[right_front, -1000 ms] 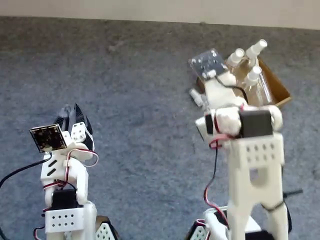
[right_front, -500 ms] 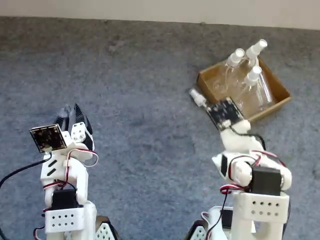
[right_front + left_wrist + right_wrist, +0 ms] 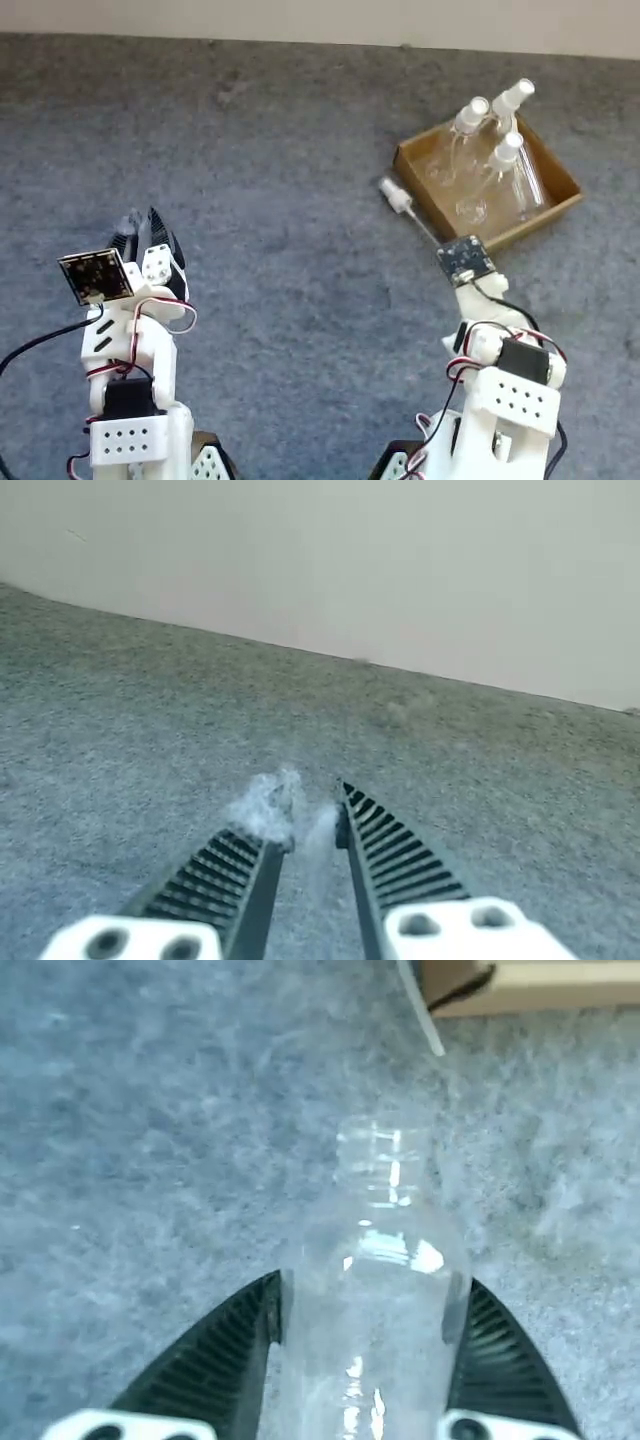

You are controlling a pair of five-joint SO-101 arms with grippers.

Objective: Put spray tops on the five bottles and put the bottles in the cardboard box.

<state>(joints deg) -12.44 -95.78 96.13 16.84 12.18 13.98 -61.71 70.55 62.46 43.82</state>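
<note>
Now, three capped bottles (image 3: 490, 172) boxed, one loose spray top (image 3: 398, 196), right jaws pinching bottle (image 3: 378, 1270), left jaws shut.

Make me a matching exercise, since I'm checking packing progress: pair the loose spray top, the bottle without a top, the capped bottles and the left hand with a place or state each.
Things
1. loose spray top
2. topless bottle
3. capped bottles
4. left hand

Places or states
A. in the cardboard box
B. gripped by the right hand
C. shut, holding nothing
D. lying on the carpet beside the box

Pairs: 1-D, 2-B, 3-A, 4-C
</note>
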